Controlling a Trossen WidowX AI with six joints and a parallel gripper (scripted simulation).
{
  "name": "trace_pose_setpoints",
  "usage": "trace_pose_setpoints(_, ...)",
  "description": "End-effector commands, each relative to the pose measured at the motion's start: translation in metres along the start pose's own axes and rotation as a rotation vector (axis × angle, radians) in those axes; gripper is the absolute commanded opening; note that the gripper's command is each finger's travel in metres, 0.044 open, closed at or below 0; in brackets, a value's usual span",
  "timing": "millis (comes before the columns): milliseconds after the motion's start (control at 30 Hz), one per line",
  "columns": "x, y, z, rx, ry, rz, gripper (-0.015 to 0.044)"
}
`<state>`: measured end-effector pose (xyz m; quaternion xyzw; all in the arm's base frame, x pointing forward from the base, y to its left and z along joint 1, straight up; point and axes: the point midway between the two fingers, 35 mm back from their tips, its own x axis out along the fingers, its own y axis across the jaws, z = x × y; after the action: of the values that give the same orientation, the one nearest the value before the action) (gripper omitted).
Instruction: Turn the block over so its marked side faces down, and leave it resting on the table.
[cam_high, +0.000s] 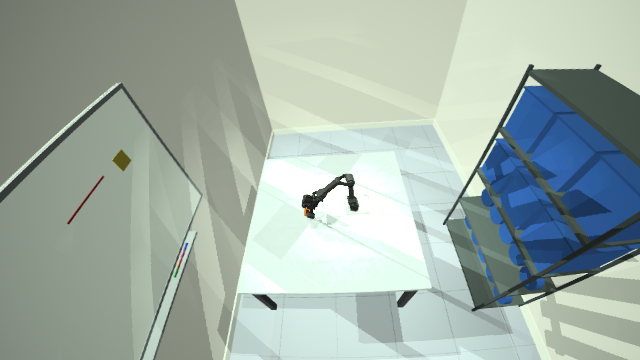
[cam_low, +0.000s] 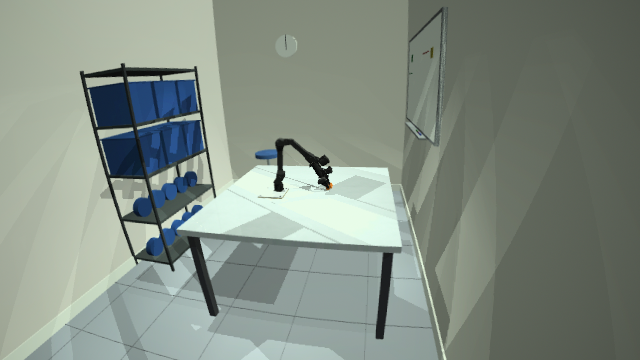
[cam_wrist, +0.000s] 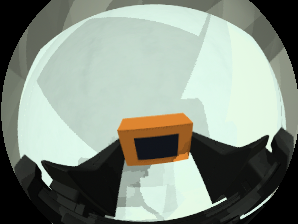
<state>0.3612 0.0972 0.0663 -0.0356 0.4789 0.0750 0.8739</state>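
The orange block (cam_high: 306, 212) (cam_low: 330, 186) (cam_wrist: 155, 122) has a dark rectangle on one broad side. In the wrist view that marked side faces the camera, toward my palm. My gripper (cam_wrist: 155, 139) is shut on the block, with a black finger against its left and right ends. In the exterior view the gripper leans, with the block at its lower end close over the white table (cam_high: 320, 270) (cam_low: 310, 220). Whether the block touches the table is hard to tell. The block is very small in the top and exterior views, so its markings do not show there.
The arm's base stands on a thin pale plate (cam_high: 364, 213) (cam_low: 267, 196) on the table. A rack with blue bins (cam_high: 560, 145) (cam_low: 145, 102) and a whiteboard (cam_high: 75, 180) (cam_low: 425, 80) stand well off the table, on opposite sides. A blue stool (cam_low: 265, 154) is behind the table.
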Motion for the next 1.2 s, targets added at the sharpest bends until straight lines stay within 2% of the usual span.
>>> trace_pose_setpoints(0,-0.001,-0.001,-0.004,0.006,-0.043,-0.004,0.0)
trace_pose_setpoints(667,0.033,0.001,-0.004,-0.002,-0.297,-0.004,0.0)
trace_pose_setpoints(1167,0.035,0.001,-0.014,0.0,-0.517,-0.005,0.0)
